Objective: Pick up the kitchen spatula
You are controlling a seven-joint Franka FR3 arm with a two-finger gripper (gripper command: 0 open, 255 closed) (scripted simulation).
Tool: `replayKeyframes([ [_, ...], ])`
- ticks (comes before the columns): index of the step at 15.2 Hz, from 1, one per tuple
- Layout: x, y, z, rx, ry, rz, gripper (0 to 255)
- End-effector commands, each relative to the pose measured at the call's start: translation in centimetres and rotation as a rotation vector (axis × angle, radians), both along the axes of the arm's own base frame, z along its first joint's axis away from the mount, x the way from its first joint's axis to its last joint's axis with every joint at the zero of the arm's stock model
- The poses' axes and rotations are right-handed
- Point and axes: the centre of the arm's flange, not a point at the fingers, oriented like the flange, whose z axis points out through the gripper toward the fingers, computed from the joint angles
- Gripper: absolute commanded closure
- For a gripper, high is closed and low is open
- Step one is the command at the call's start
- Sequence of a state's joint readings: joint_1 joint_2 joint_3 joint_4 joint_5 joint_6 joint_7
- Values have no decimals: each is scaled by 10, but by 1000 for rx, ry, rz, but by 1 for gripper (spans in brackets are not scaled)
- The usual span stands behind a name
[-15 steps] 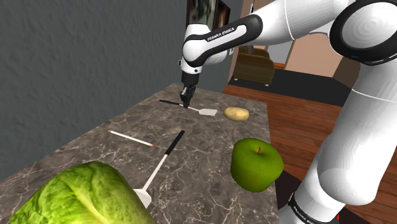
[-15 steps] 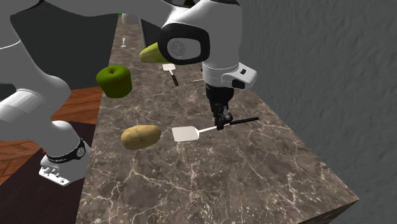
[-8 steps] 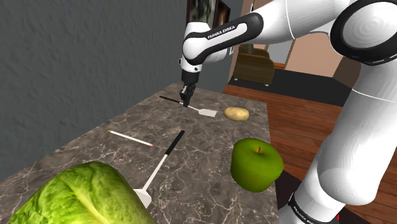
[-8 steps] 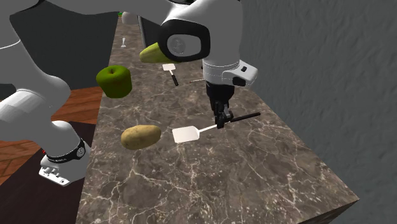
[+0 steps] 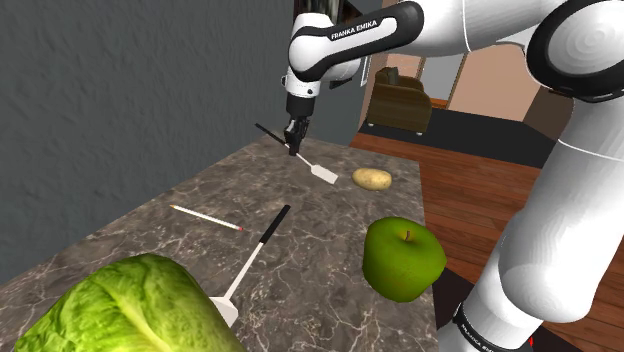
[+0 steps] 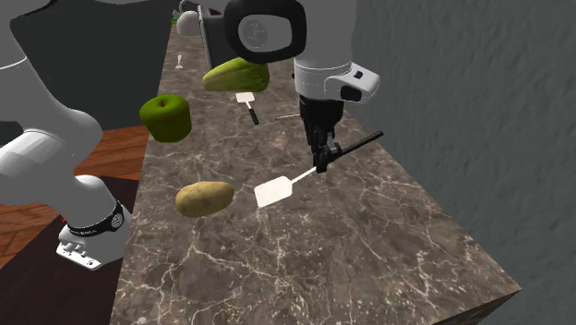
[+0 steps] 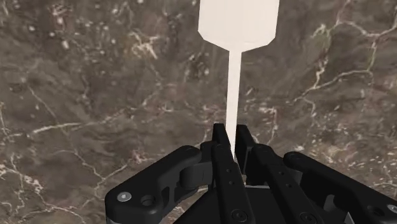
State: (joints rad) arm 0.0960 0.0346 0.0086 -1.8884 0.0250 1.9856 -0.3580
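Past the big green lettuce head [image 5: 130,305] and the round green apple [image 5: 403,257], over the dark marbled countertop [image 5: 200,190], the all-black gripper [image 5: 294,141] pinches the thin shaft of the white flat-bladed spatula [image 5: 324,173], tilted blade-down (black handle end up) near the yellowish potato [image 5: 371,179].

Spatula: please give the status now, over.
End effector shut on spatula, at its thin neck. Spatula tilted, black handle high, white blade low over the countertop. Potato beside the blade, not touching.
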Motion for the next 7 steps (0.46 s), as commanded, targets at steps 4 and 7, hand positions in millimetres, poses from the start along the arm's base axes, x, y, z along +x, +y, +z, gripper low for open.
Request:
replayKeyframes([
  [4,0,1,26,0,0,0,255],
  [7,0,1,32,0,0,0,255],
])
